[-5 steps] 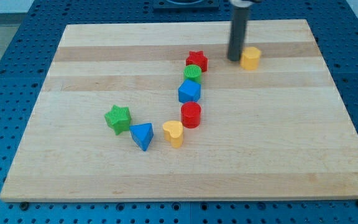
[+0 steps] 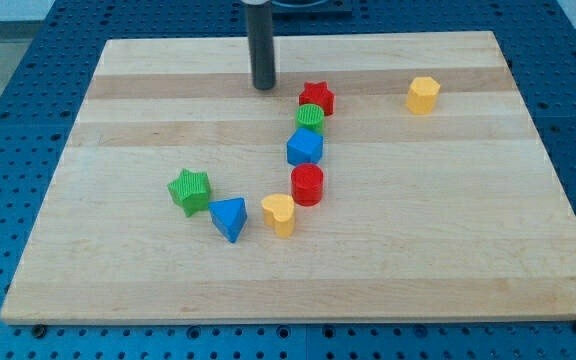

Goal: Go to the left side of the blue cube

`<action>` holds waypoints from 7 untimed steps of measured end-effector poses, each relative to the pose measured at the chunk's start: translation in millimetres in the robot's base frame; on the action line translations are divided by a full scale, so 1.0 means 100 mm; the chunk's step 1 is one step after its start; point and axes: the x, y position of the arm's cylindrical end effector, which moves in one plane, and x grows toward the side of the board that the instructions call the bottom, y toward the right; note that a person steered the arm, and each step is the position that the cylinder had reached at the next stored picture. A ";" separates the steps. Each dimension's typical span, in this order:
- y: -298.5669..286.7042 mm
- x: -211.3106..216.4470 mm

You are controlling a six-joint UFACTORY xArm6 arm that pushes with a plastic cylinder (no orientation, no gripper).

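- blue triangle block (image 2: 229,218) nearest the view's bottom, yellow heart block (image 2: 279,214) just right of it, green star block (image 2: 189,190) just up-left
- red cylinder block (image 2: 307,185) next up, apart from the heart
- blue cube (image 2: 304,148) mid table (image 2: 448,240), green cylinder block (image 2: 310,119) touching its top edge
- red star block (image 2: 317,97) behind the green cylinder
- yellow hexagon block (image 2: 423,94) alone, far right
- my tip (image 2: 263,87) up-left of the blue cube, just left of the red star, touching no block
- no gripper on this arm, only the rod

Red star (image 2: 317,97) touching green cylinder (image 2: 310,118); red cylinder (image 2: 307,185), yellow heart (image 2: 279,213), blue triangle (image 2: 229,218), green star (image 2: 189,190) (lower arc); yellow hexagon (image 2: 422,94) apart.
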 end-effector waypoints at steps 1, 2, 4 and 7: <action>-0.13 0.00; -0.13 0.54; 0.04 1.22; 0.09 1.36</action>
